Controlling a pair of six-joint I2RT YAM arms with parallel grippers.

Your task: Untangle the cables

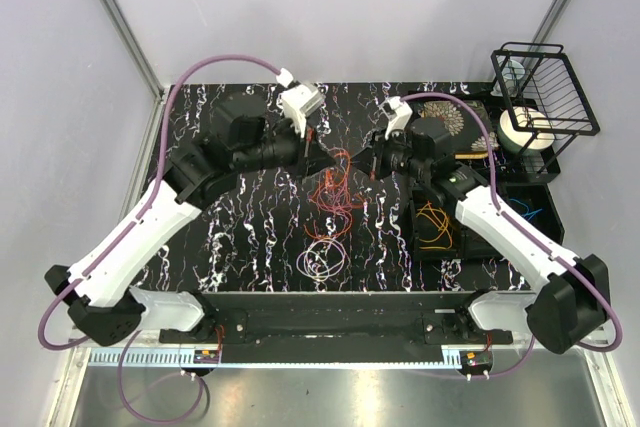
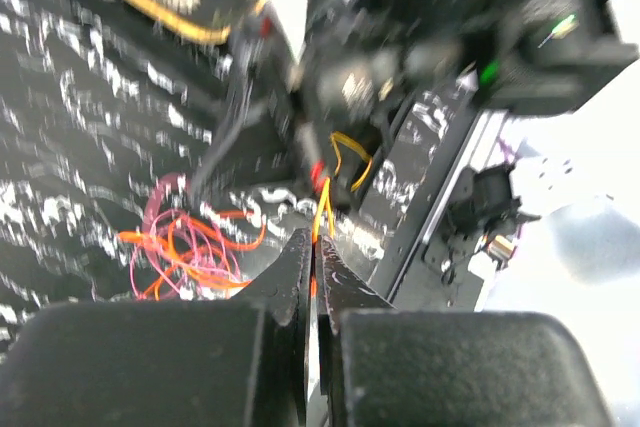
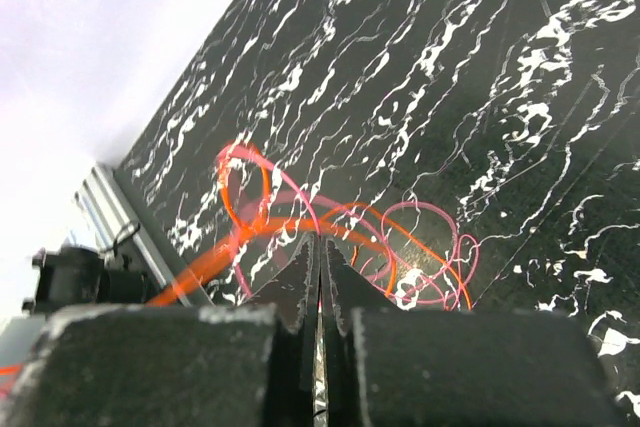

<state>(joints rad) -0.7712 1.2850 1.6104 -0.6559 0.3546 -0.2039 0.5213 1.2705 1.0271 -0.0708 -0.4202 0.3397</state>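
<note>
A tangle of orange cable (image 1: pixel 330 192) and pink cable (image 1: pixel 322 252) hangs from both grippers down to the black marbled table (image 1: pixel 250 217). My left gripper (image 1: pixel 335 157) and right gripper (image 1: pixel 365 159) face each other with a gap between their tips above the table's middle. In the left wrist view the left gripper (image 2: pixel 315 247) is shut on an orange strand (image 2: pixel 322 209), with the tangle (image 2: pixel 180 242) below it to the left. In the right wrist view the right gripper (image 3: pixel 320 247) is shut on a pink strand (image 3: pixel 300 197); the orange cable (image 3: pixel 260 232) crosses just past the tips.
A black bin (image 1: pixel 415 247) with a coiled yellow cable (image 1: pixel 432 225) sits under the right arm. Behind it stand a black wire rack (image 1: pixel 545 97), a white tape roll (image 1: pixel 525 132) and a blue cable (image 1: pixel 525 215). A metal rail (image 1: pixel 340 302) runs along the near edge.
</note>
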